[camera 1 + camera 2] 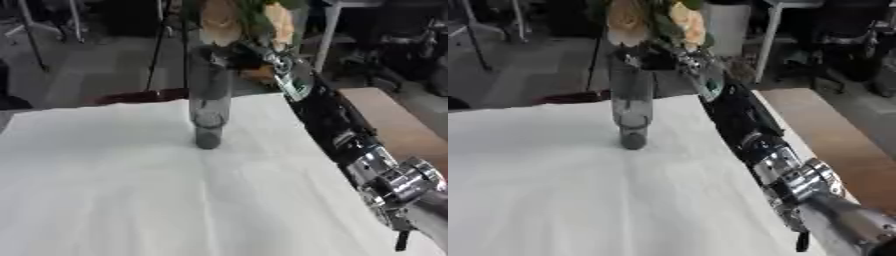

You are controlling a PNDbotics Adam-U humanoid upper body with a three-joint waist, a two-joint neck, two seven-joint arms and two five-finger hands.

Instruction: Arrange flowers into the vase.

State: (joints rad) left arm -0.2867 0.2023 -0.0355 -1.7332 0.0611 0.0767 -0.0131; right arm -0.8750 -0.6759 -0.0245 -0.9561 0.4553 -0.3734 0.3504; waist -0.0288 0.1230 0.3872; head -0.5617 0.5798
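A tall clear glass vase [209, 107] stands upright on the white tablecloth [122, 190], near the far edge. Pale peach flowers [223, 20] with green leaves rise out of its mouth. My right arm reaches in from the lower right, and my right hand [254, 56] is at the vase's rim, beside the flower stems. Whether its fingers are curled on the stems I cannot make out. My left hand does not show in either view.
A brown wooden surface [394, 125] lies to the right of the cloth, behind my arm. Beyond the table's far edge are a grey floor, stand legs [39, 35] and dark equipment [402, 45].
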